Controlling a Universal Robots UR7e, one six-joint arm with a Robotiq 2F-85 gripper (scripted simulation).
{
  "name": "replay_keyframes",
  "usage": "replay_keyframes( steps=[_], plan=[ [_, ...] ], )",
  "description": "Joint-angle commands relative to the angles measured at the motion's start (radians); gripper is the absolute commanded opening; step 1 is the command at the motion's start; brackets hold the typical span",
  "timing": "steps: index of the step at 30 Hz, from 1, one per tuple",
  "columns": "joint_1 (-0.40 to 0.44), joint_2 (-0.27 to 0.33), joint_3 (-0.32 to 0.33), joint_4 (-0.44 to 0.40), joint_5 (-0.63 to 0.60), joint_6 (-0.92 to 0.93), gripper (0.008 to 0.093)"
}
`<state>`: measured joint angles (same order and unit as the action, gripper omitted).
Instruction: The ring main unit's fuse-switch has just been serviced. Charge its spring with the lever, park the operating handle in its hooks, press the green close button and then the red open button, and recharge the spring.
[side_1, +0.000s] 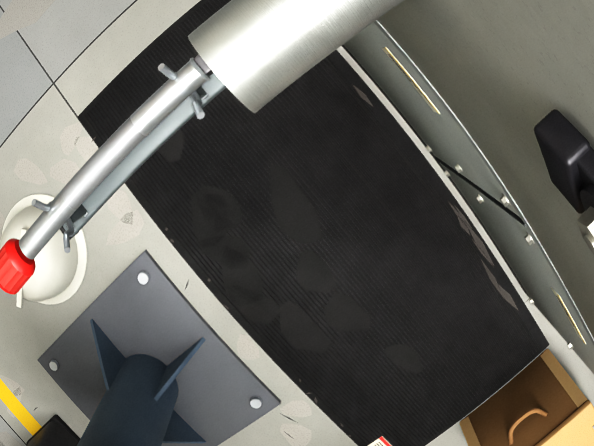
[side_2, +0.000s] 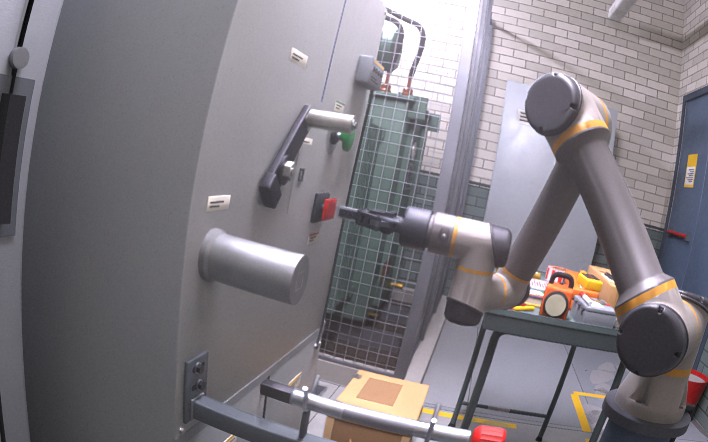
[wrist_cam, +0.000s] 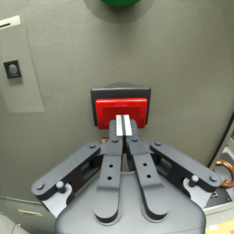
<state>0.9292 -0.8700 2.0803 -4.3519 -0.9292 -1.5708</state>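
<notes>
My gripper (side_2: 345, 212) (wrist_cam: 122, 123) points straight at the red open button (side_2: 328, 208) (wrist_cam: 121, 112) on the grey panel, a short way off its face; the fingers are closed and hold nothing. The green close button (side_2: 344, 139) (wrist_cam: 120, 2) sits above the red one. The black spring lever (side_2: 285, 156) with its silver grip (side_2: 330, 120) stands up and left of the buttons. The operating handle (side_2: 386, 419) (side_1: 100, 165), a silver bar with a red cap (side_2: 488, 433) (side_1: 15, 266), rests in its hooks low at the foot of the cabinet.
A cardboard box (side_2: 378, 394) (side_1: 532, 412) sits on the floor by the cabinet's base. A grey cylindrical housing (side_2: 254, 265) juts from the panel below the lever. A green mesh cage (side_2: 388, 229) stands behind my arm, and a table with tools (side_2: 566, 302) is to the right.
</notes>
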Motion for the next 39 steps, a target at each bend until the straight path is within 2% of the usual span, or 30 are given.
replay_keyframes(
  steps=[1,28,31,39],
  plan=[
    [0.000,-0.001,0.000,0.000,0.000,0.000,0.0080],
    [-0.002,-0.002,0.003,-0.003,0.002,0.000,0.0080],
    [-0.015,-0.010,0.028,-0.019,0.015,0.000,0.0080],
    [-0.094,-0.049,0.156,-0.108,0.093,0.000,0.0080]
  ],
)
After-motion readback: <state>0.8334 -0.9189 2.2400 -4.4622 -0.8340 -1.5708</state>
